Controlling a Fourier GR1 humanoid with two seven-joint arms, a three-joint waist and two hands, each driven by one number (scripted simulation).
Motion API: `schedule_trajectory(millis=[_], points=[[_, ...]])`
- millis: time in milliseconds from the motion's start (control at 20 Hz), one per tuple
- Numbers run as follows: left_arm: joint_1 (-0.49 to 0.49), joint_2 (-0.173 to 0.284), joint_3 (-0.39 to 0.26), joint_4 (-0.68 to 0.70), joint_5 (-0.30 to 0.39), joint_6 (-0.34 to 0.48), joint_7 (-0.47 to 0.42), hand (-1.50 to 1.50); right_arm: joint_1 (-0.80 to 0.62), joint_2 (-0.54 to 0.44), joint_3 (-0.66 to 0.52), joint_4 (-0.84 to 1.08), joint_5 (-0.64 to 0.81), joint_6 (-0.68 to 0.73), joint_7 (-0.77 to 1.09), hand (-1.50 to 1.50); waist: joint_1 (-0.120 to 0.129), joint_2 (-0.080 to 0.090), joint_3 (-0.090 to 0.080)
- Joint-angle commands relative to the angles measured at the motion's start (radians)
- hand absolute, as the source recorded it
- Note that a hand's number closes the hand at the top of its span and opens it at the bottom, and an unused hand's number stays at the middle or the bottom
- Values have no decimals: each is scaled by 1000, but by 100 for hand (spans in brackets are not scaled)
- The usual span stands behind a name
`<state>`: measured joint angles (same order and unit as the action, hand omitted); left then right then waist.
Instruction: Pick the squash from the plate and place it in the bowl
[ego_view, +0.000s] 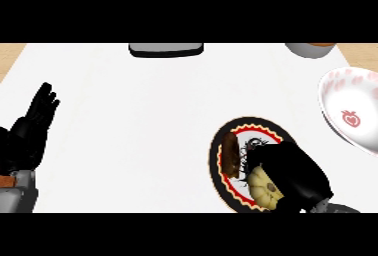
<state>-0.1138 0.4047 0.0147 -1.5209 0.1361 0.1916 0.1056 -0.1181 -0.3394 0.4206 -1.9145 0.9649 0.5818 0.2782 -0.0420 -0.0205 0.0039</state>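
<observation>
Plate (221, 150), black with red rim, holds pale yellow squash (264, 189) under right hand (295, 172), fingers curled round it; long axis unclear. White bowl (353, 112) at right, strawberry print inside. Left hand (33, 125) resting open at left edge

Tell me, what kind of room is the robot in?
Probably a kitchen. On the white counter sit a patterned plate with a pale squash under the right hand, and a white bowl with a red fruit picture.
</observation>
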Motion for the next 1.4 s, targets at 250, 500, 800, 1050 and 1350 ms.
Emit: schedule_trajectory(millis=[250, 500, 800, 1050, 1350], points=[[36, 16, 41, -20, 14, 0, -8, 0, 106, -161, -459, -377, -298, -161, -295, 150, -26, 5, -1], [39, 7, 16, -91, -8, 12, 26, 0, 175, -190, -813, -366, -594, -83, -347, 150, 1, 10, -2], [-48, -47, -42, -45, -59, 23, 48, 0, 68, -335, -1052, -28, -734, -2, -482, 150, 31, 21, -3], [-32, 1, 20, -49, -15, -63, 40, 0, -70, -365, -976, 194, -723, 4, -470, 150, 56, 24, -4], [-45, -72, -6, 22, -87, -23, -22, 0, -190, -415, -907, 517, -600, -69, -659, 150, 54, 25, -4]])
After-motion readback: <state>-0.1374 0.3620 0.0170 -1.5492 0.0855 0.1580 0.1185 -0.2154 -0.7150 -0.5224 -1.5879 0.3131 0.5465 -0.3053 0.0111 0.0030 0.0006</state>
